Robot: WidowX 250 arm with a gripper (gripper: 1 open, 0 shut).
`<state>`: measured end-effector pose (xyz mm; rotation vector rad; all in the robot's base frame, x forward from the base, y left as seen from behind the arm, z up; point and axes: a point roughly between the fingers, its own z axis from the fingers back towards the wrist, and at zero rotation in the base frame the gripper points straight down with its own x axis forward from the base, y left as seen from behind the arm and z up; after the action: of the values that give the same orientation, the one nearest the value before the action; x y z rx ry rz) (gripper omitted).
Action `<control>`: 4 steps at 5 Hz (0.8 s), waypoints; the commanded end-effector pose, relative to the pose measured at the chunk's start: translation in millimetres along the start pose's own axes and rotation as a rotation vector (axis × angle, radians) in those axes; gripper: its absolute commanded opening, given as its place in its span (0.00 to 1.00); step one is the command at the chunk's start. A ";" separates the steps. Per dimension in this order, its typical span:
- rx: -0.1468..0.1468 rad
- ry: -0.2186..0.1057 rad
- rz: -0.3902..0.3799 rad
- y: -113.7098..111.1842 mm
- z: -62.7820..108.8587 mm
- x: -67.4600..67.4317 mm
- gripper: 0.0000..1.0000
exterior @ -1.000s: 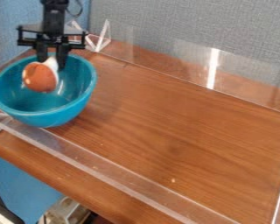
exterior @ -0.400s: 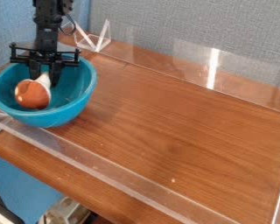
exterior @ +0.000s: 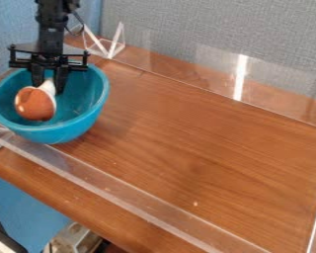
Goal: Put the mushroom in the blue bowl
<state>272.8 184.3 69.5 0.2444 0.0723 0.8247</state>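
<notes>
Mushroom (exterior: pixel 36 103) inside blue bowl (exterior: pixel 79 122), stem toward shut jaws (exterior: pixel 44 81)

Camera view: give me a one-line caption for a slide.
Black robot gripper holding an orange-capped white-stemmed toy mushroom inside a glossy turquoise-blue bowl.

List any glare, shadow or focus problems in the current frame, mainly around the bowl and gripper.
Camera view: bright vertical glare streak on the clear panel at the back; small highlights on the blue bowl; gripper dark, low detail, fingertips hard to separate from the mushroom; whole image soft, low resolution.
</notes>
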 end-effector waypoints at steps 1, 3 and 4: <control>-0.021 -0.072 0.026 8.2 24.4 2.5 0.00; -0.019 -0.066 0.032 8.3 24.7 -0.8 0.00; -0.020 -0.065 0.037 8.5 26.2 -2.2 0.00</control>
<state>266.0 180.8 68.2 0.2450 0.0888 0.8432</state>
